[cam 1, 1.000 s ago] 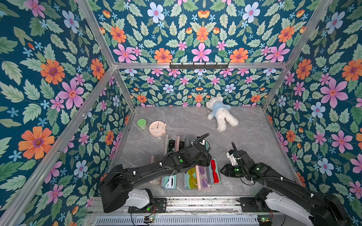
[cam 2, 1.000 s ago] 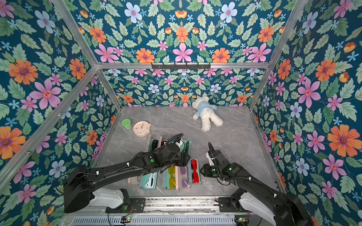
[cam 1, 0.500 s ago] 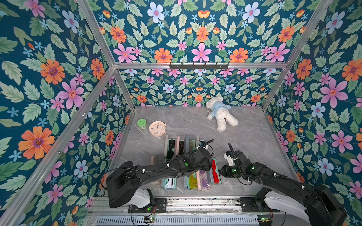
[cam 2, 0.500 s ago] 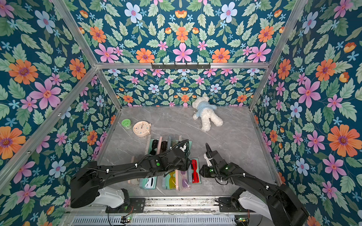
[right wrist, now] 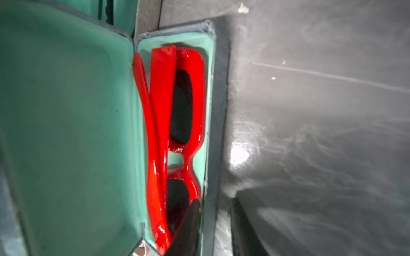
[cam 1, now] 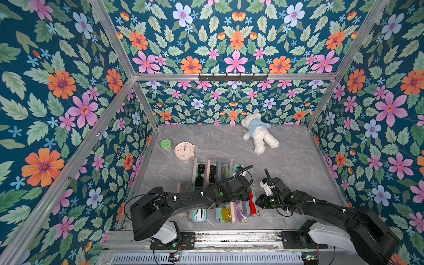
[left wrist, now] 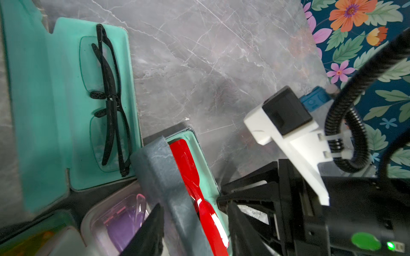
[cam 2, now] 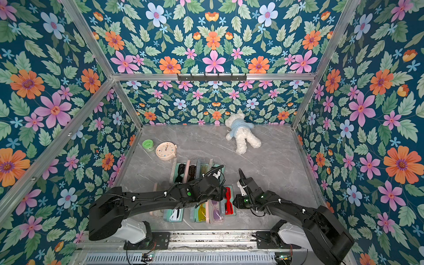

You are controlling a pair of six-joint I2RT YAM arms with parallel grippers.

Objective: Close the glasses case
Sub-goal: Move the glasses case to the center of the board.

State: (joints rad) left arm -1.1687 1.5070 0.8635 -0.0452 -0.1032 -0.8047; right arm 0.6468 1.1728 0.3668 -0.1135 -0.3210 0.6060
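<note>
Two claws are meeting at the open case (cam 1: 257, 207).
Top views: the case is lying near-centre on the bench (cam 1: 298, 160), red glasses (cam 1: 252, 199) inside. Left wrist: left claw (left wrist: 195, 205) is straddling the raised lid (left wrist: 159, 168); grip, cannot tell. Right wrist: right claw (right wrist: 214, 200), narrow, is straddling the right rim.

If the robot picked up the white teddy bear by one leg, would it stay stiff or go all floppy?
Probably floppy: the teddy bear looks like soft, fluffy plush, sprawled flat on the table with its legs splayed. It is likely light for its size. If pushed, it would probably slide or scrunch up rather than roll.
</note>
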